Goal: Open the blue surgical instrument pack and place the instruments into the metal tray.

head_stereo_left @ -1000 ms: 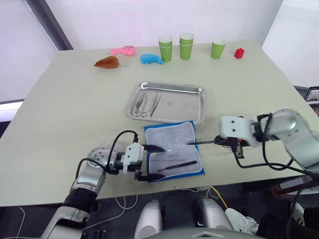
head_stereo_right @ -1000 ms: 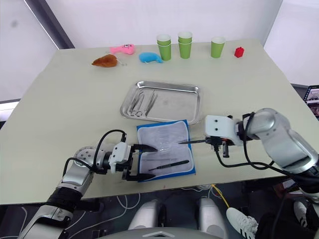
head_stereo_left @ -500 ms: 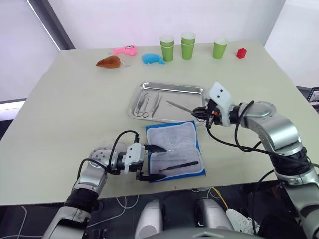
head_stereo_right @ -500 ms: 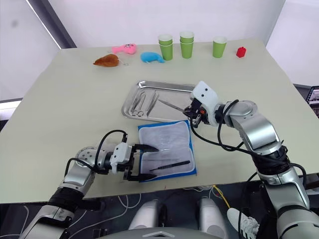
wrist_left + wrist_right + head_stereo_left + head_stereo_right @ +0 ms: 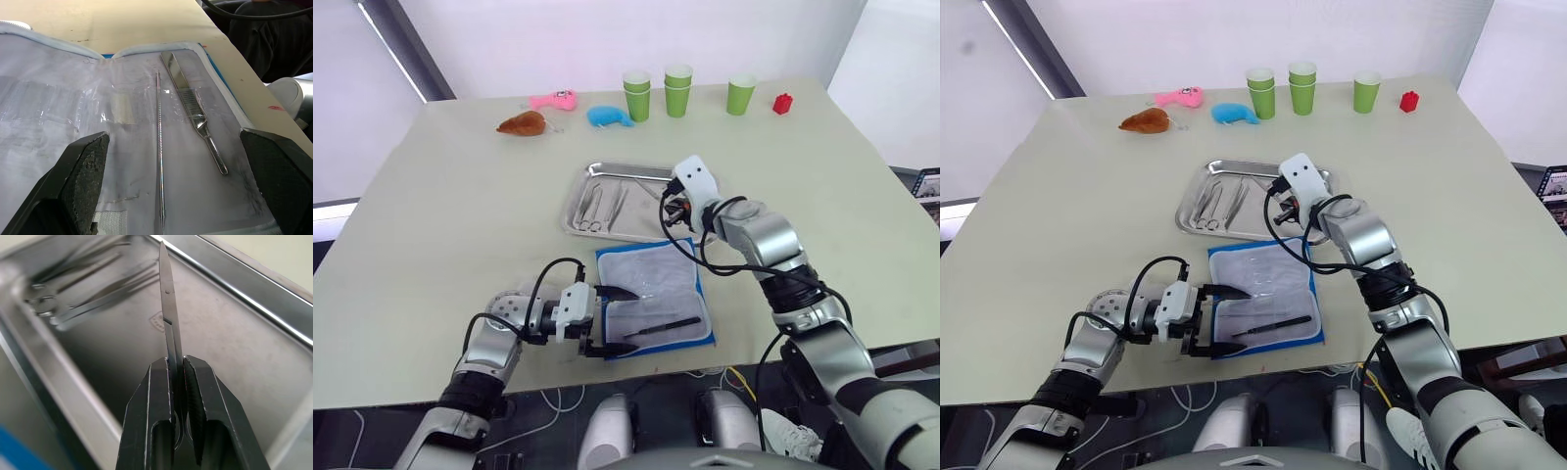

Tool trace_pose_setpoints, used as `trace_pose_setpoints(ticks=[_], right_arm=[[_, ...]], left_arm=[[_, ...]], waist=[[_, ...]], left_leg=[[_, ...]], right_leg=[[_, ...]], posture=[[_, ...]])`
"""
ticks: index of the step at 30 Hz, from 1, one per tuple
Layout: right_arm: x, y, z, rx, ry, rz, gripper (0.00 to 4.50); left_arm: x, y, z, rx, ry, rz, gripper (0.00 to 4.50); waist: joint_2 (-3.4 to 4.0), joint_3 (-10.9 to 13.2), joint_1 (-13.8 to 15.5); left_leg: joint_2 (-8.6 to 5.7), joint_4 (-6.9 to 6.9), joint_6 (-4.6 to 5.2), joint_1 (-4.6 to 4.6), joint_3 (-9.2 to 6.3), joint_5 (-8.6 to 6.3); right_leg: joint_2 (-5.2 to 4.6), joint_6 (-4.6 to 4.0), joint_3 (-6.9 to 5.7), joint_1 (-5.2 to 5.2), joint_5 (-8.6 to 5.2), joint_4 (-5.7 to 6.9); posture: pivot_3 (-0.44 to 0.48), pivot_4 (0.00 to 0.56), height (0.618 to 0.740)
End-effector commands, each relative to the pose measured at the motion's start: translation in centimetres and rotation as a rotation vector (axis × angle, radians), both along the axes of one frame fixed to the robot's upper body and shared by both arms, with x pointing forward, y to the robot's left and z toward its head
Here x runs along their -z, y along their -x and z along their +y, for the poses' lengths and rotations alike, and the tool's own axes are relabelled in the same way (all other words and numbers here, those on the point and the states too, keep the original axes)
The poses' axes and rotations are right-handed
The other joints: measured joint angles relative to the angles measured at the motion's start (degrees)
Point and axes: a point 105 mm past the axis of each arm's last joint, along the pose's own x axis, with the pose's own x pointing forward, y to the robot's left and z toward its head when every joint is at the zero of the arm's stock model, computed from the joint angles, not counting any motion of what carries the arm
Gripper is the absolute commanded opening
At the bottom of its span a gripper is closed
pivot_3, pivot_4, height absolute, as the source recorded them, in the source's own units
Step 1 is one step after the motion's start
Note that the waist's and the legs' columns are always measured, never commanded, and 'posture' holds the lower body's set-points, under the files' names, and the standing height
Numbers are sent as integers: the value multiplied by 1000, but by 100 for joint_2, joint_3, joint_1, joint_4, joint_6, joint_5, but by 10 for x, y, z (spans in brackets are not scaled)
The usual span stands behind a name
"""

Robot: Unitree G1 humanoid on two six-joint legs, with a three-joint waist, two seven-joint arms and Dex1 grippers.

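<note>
The blue surgical instrument pack [image 5: 697, 294] lies open near the table's front edge, pale lining up. A dark slim tool [image 5: 666, 325] rests on it. In the left wrist view a thin probe [image 5: 158, 147] and a flat scalpel handle [image 5: 190, 107] lie on the lining. My left gripper [image 5: 612, 319] stands open at the pack's left edge, one finger on each side of the lining. The metal tray [image 5: 626, 168] sits just behind the pack with several instruments [image 5: 602, 206] at its left end. My right gripper [image 5: 176, 363] is shut on silvery scissors [image 5: 168, 323], held just above the tray's floor.
Green cups [image 5: 637, 95] [image 5: 678, 90] [image 5: 740, 95] and a red block [image 5: 783, 103] stand along the far edge. A blue plush [image 5: 609, 117], a pink toy [image 5: 555, 99] and a brown toy [image 5: 524, 123] lie behind the tray. The table's front edge runs close below the pack.
My right gripper has carried the scissors from the right of the pack, up and to the left, to over the tray. The left gripper has stayed put and open.
</note>
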Motion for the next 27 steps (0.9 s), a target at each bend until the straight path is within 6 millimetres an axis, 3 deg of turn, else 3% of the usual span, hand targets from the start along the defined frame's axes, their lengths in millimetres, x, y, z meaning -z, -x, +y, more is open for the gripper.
trace_pose_setpoints(ticks=[1,14,24,27], right_arm=[[-16,-9,10,16,-29,-65,76],[8,-13,31,-16,8,22,76],[15,-10,33,-47,15,64,76],[13,-9,34,-62,2,50,1261]], left_arm=[[39,19,3,-13,-93,150,4500],[39,20,6,-25,-101,151,4500],[40,20,5,-26,-99,151,4500],[40,20,5,-28,-97,150,4500]], waist=[[1,0,-6],[2,1,-34],[2,1,-35],[2,1,-35]], left_leg=[[0,0,0,0,0,0],[0,-5,0,0,0,0],[1,-5,0,0,0,0],[1,-5,0,0,0,0]], right_leg=[[0,0,0,0,0,1],[0,0,2,-1,0,-1],[0,0,2,-1,0,-1],[0,0,2,-1,0,-2]], posture=[[0,150,739],[0,150,739],[0,150,739],[0,150,739]])
